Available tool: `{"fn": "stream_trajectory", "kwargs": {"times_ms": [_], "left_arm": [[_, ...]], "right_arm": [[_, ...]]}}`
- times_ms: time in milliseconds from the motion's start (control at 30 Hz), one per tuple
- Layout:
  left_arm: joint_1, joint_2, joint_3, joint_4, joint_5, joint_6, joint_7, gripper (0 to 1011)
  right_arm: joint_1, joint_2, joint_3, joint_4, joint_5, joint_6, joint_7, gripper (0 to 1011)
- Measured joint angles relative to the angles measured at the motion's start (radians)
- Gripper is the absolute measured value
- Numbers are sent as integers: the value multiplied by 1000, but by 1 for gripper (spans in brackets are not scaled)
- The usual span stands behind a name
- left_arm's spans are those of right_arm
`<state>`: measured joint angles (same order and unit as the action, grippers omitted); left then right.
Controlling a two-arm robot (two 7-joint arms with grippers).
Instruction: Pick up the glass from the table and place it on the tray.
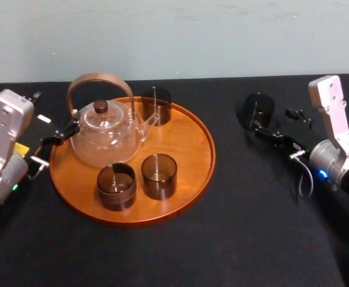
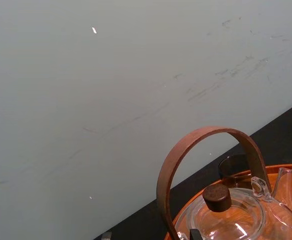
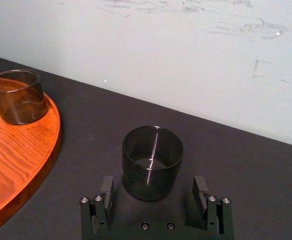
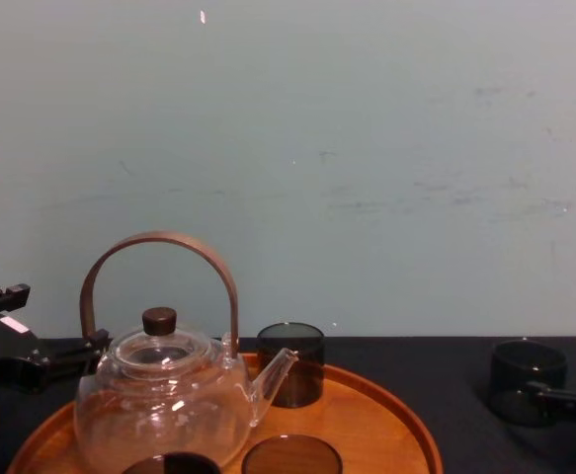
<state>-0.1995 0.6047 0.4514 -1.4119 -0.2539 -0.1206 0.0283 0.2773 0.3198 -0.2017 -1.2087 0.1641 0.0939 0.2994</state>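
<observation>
A dark smoked glass [image 1: 258,110] stands upright on the black table [image 1: 252,227], to the right of the round wooden tray [image 1: 189,143]. My right gripper [image 1: 271,118] is open at table height just to its right. In the right wrist view the glass [image 3: 152,162] sits in front of the open gripper [image 3: 153,186], one finger [image 3: 107,186] on each side, apart from it. The chest view has this glass [image 4: 528,380] at the far right. My left gripper [image 1: 54,146] rests open at the tray's left rim beside the glass teapot [image 1: 105,137].
The teapot with its bent wooden handle fills the tray's back left. Three more dark glasses stand on the tray: one at the back [image 1: 156,106] and two at the front [image 1: 117,185], [image 1: 158,176]. Bare wood lies on the tray's right side. A pale wall [image 1: 222,36] backs the table.
</observation>
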Motion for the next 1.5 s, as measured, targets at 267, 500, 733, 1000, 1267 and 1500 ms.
{"fn": "stream_trajectory", "kwargs": {"times_ms": [267,500,733,1000,1267,1500], "left_arm": [[0,0,0,0,0,0,0,1010],[0,0,0,0,0,0,0,1009],[0,0,0,0,0,0,0,1010],[0,0,0,0,0,0,0,1010],[0,0,0,0,0,0,0,1009],[0,0,0,0,0,0,0,1010]], "right_arm": [[45,-11,-7,59,-10,-11,6,1002],[84,-23,-16,112,-19,-23,15,1002],[115,-33,-26,157,-27,-39,25,1002],[147,-45,-33,208,-34,-60,31,1002],[177,-56,-37,257,-41,-80,33,1002],[197,-64,-41,286,-47,-91,36,1002]]}}
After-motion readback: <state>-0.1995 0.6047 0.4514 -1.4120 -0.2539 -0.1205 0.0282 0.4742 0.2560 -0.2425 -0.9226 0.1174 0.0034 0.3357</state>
